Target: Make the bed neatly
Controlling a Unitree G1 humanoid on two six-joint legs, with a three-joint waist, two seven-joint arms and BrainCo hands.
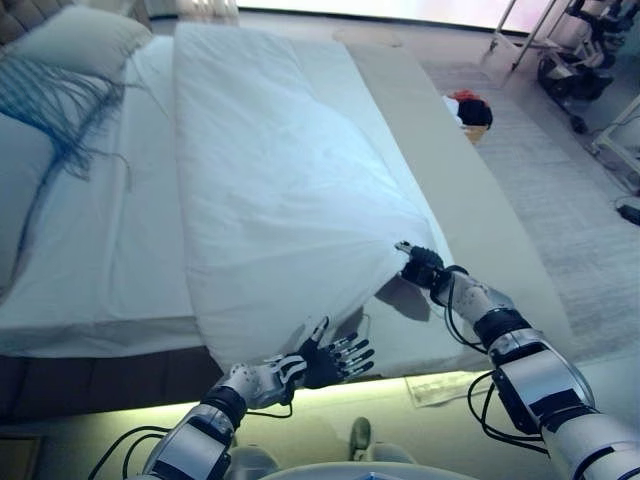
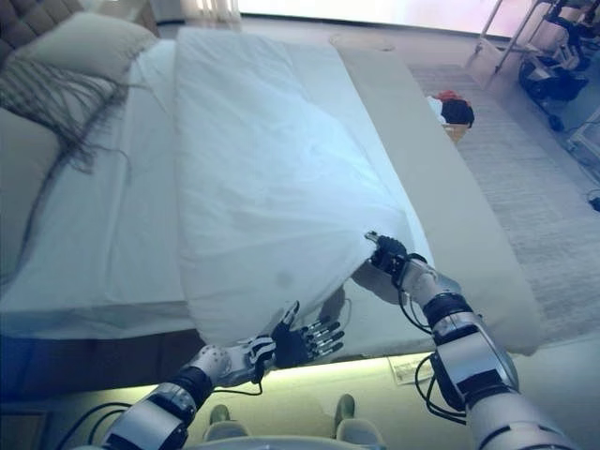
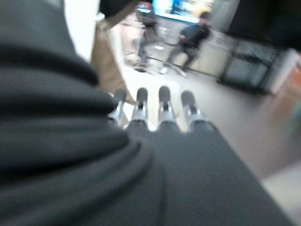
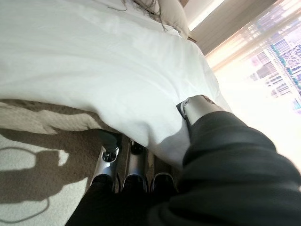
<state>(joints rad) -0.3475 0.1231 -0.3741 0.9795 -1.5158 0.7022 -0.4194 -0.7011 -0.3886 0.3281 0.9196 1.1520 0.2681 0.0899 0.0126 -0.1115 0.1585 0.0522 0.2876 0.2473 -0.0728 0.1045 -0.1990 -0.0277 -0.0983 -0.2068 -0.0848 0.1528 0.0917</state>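
- White duvet [image 1: 280,190] runs across the bed [image 1: 110,270], frame centre.
- My right hand [image 1: 420,265] pinches its near corner, lower right.
- My left hand [image 1: 325,362] hangs released, just below the near hem.

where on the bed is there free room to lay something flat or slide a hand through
Free: the bare sheet strip between the pillows and the white duvet, and the beige runner along the foot edge. Crowded: the near duvet corner, where the right hand pinches the cloth and the open left hand hovers just below the edge.
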